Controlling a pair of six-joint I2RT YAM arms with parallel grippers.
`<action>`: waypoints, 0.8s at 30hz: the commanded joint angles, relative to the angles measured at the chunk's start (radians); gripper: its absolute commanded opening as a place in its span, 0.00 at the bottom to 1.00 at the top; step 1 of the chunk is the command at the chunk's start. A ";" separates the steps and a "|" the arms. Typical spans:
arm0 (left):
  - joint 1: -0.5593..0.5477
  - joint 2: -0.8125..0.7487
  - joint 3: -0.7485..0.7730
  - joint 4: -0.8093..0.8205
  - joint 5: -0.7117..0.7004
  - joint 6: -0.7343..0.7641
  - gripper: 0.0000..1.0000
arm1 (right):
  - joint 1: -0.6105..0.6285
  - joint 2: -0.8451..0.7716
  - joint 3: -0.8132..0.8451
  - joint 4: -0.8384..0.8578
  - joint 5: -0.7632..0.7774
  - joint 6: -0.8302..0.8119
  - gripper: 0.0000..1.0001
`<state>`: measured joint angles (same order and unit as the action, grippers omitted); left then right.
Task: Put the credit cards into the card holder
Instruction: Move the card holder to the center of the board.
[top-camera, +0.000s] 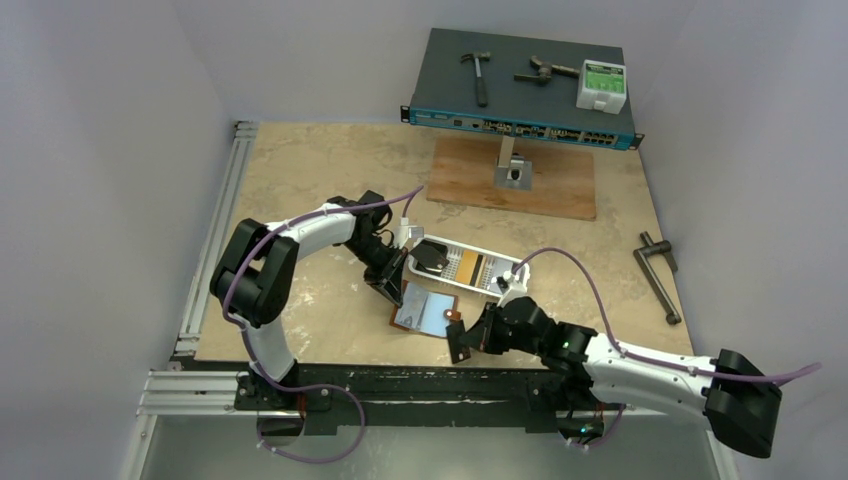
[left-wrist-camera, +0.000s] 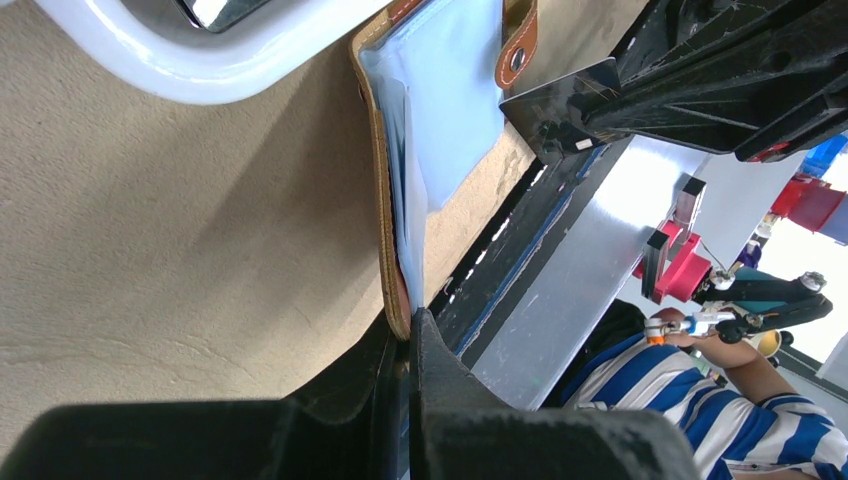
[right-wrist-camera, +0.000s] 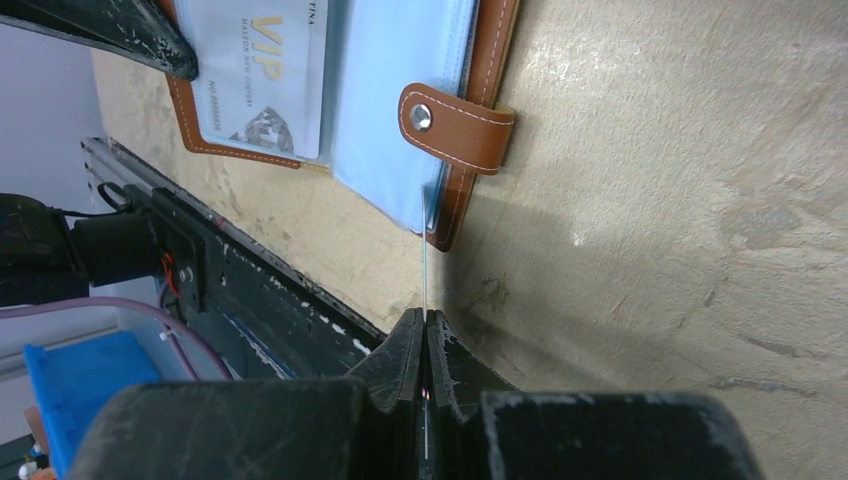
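Now the right gripper (right-wrist-camera: 425, 322) is pressed together on a thin card (right-wrist-camera: 423, 250), seen edge-on. Its length points straight ahead at the card holder (right-wrist-camera: 390, 100), which lies open on the table (top-camera: 300, 200) just beyond. The left gripper (left-wrist-camera: 408, 335) clamps the holder's opposite edge.

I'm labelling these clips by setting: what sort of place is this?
Probably a robotics lab test cell: two arms mounted on a metal frame at a tabletop's edge, plain white walls boxing it in, and a network switch with a hammer on top.
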<state>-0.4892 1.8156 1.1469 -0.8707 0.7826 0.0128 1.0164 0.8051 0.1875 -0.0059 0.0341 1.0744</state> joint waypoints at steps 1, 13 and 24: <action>-0.001 -0.026 -0.006 -0.002 0.014 0.019 0.00 | 0.005 0.012 -0.005 0.018 -0.005 0.029 0.00; -0.002 -0.033 -0.009 0.002 0.020 0.018 0.00 | -0.011 0.007 -0.005 -0.022 -0.009 0.041 0.00; -0.002 -0.036 -0.008 0.002 0.023 0.017 0.00 | -0.025 0.010 -0.008 -0.001 -0.020 0.031 0.00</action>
<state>-0.4892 1.8153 1.1469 -0.8703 0.7818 0.0128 0.9989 0.8055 0.1871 -0.0235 0.0296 1.1065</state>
